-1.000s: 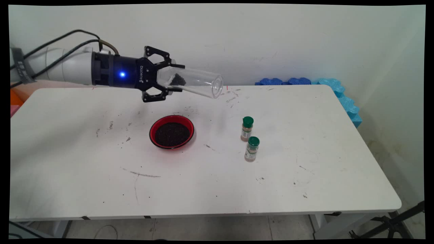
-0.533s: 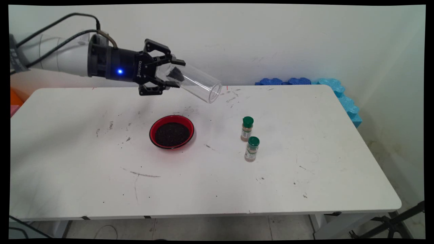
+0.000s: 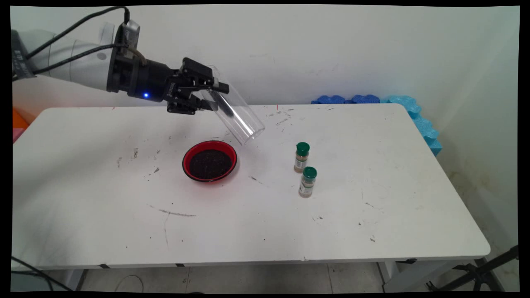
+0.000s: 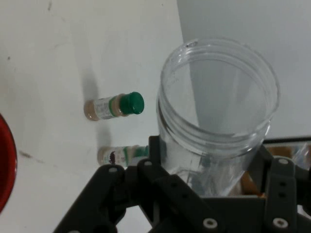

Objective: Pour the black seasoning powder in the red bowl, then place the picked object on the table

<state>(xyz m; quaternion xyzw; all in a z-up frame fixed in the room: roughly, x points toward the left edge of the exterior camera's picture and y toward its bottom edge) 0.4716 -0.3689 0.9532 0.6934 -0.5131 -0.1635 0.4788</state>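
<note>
Above the table point(image 3: 103, 231), at about twelve o'clock from the red bowl point(image 3: 210, 161), the gripper point(image 3: 210, 97) hung with its fingers closed narrowly on the open end of a clear plastic jar point(image 3: 234, 114), gripping it from both sides. The jar slanted down toward four o'clock, its closed bottom lowest, hanging just past the bowl's rim at about one o'clock from it and clear of the table. It looked see-through and almost empty. The bowl sat on the table filled with dark grains. At three o'clock from it, well apart, stood two small spice bottles point(image 3: 301, 157) with green caps, one just beside the other. The hand view looked straight along the jar point(image 4: 218, 131), showing its ribbed open mouth, one bottle point(image 4: 114, 107) whole, and the other bottle partly hidden behind the linkage; only a sliver of the bowl point(image 4: 6, 165) showed there.
</note>
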